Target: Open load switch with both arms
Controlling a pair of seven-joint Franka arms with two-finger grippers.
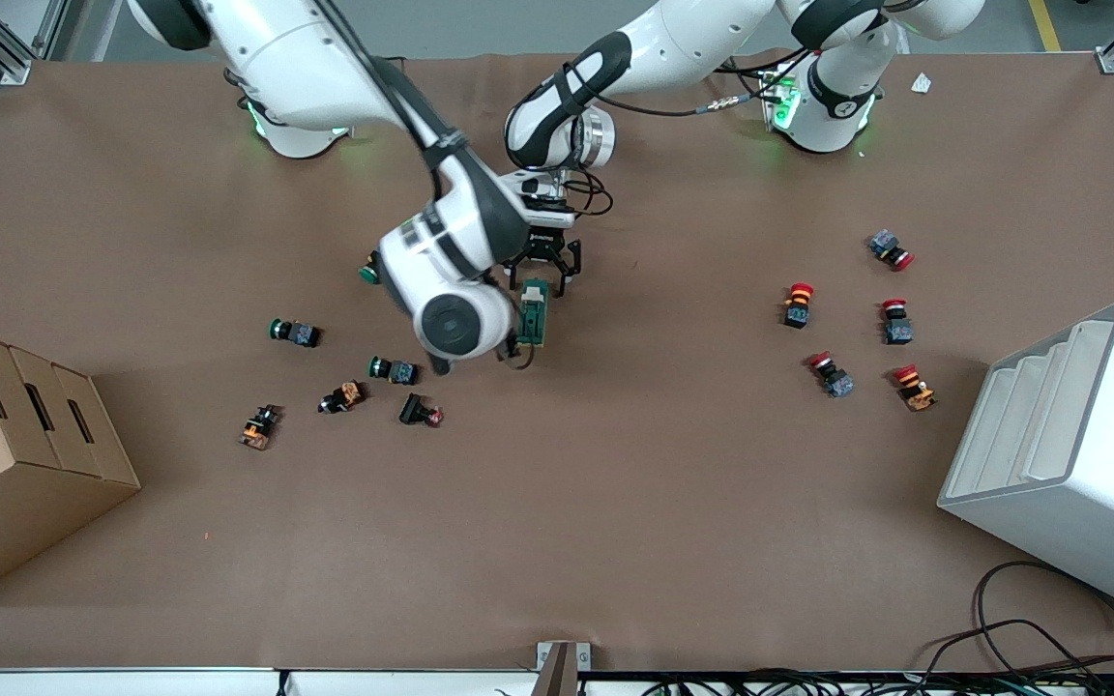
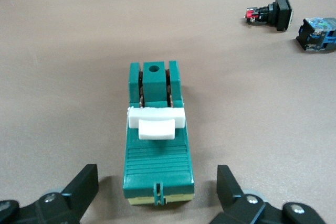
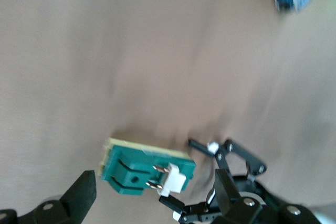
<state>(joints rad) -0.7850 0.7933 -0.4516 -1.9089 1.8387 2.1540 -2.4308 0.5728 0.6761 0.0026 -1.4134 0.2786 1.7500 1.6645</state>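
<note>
The load switch (image 1: 535, 314) is a dark-green block lying flat on the brown table near the middle, its white toggle (image 2: 152, 124) across its top. My left gripper (image 2: 157, 192) is open low over the switch's end that lies farther from the front camera, one finger (image 2: 84, 184) on each side and apart from the block. My right gripper (image 3: 155, 195) is open too, hovering at the switch's other end (image 3: 142, 169), with nothing gripped. In the front view the right gripper (image 1: 515, 346) is mostly hidden under its own wrist.
Green, orange and black push-buttons (image 1: 393, 368) lie scattered nearer the right arm's end, close to the switch. Several red push-buttons (image 1: 830, 374) lie toward the left arm's end. A cardboard box (image 1: 15, 454) and a white rack (image 1: 1070, 454) stand at the table's ends.
</note>
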